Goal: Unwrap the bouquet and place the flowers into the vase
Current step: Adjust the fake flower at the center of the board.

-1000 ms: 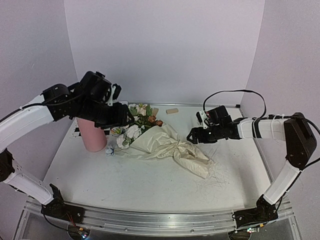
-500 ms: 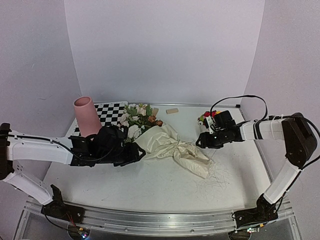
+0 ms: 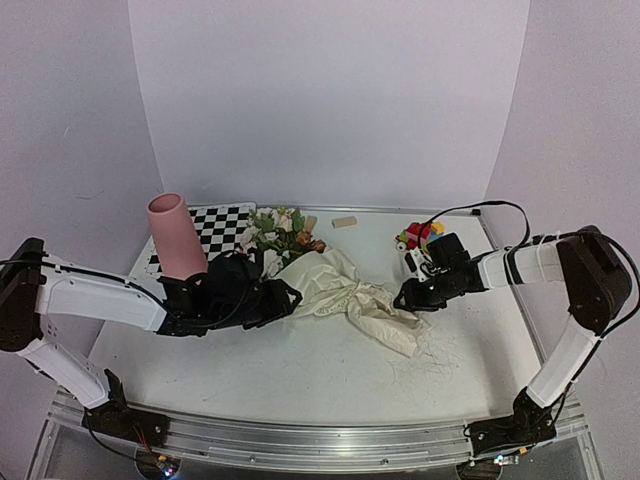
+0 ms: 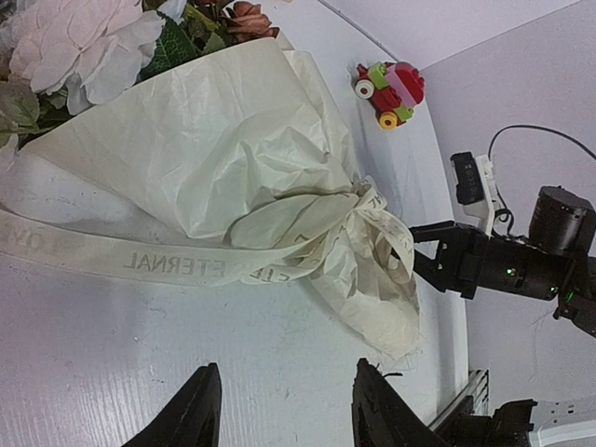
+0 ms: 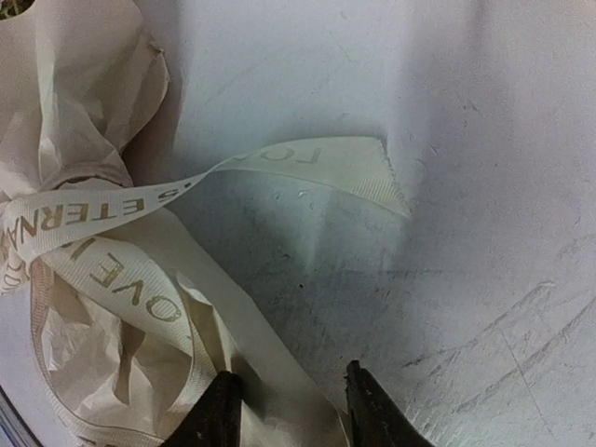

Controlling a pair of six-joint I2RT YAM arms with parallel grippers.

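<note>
Left fingers (image 4: 197,414) are hanging half apart, gripping nothing, just over the desk (image 3: 300,370) beside the ribbon (image 4: 177,265). Right fingers (image 5: 216,414) are standing apart, straddling the paper's tail edge. The bouquet (image 3: 320,285) is lying wrapped mid-desk, near the standing vase (image 3: 176,235).

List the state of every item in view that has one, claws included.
bouquet: lying on its side, wrapped in crumpled paper.
ribbon: tied round the bouquet, one end trailing loose.
flowers: heads poking out of the paper, none in the vase.
vase: upright, no flowers in it.
left claw: open, empty, short of the bouquet.
right claw: open, tips astride the bouquet's tail end, no grip evident.
</note>
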